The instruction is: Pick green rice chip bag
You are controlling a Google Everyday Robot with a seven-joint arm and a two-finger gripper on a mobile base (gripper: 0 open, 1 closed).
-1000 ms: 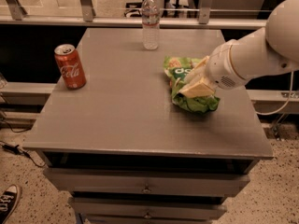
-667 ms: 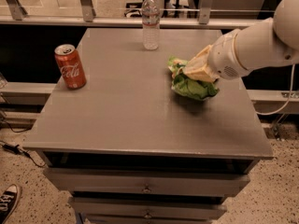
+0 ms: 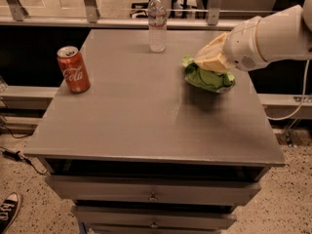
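Tan-fingered tool (image 3: 208,65) is clamped on the crumpled green chip bag (image 3: 210,80) above the counter (image 3: 146,130), near its right edge. Dark shadow lies under the bag.

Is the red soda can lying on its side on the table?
No, the red soda can stands upright near the left edge of the table, while the claw is on the green rice chip bag at the right.

The tan gripper (image 3: 212,65), on a white arm (image 3: 273,35), clasps the chip bag (image 3: 210,80) over the right rear of the desk (image 3: 136,126). The chip bag is bright green. The can (image 3: 73,68) is red with white script. The bottle (image 3: 157,21) is clear with a white cap. The desk is plain grey.
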